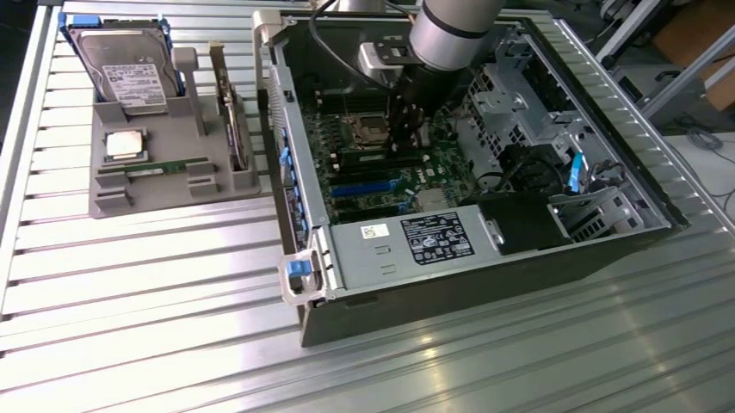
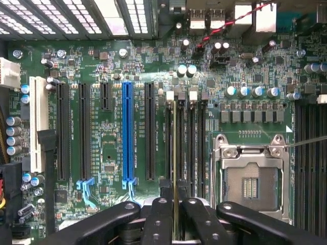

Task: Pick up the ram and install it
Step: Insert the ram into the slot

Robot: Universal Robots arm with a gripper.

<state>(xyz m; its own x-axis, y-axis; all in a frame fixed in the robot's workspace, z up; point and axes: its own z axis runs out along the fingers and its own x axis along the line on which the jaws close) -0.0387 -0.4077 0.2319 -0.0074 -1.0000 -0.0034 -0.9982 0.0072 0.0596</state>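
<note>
Ram [image 2: 175, 153] edge-on over memory slots [image 2: 184, 138] | jaws clamped on ram | CPU socket [image 2: 250, 178] beside

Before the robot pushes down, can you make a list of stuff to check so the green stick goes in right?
1. The gripper holds the ram edge-on between its fingers: ok.
2. Ram runs the same way as the memory slots: ok.
3. Ram sits exactly over one slot: cannot tell; it looks close to the slot's edge.
4. The slot's end latches are open: cannot tell.
5. The empty CPU socket is away from the gripper: ok.
6. The arm is inside the open computer case, and a second stick waits in the grey tray: ok.
</note>
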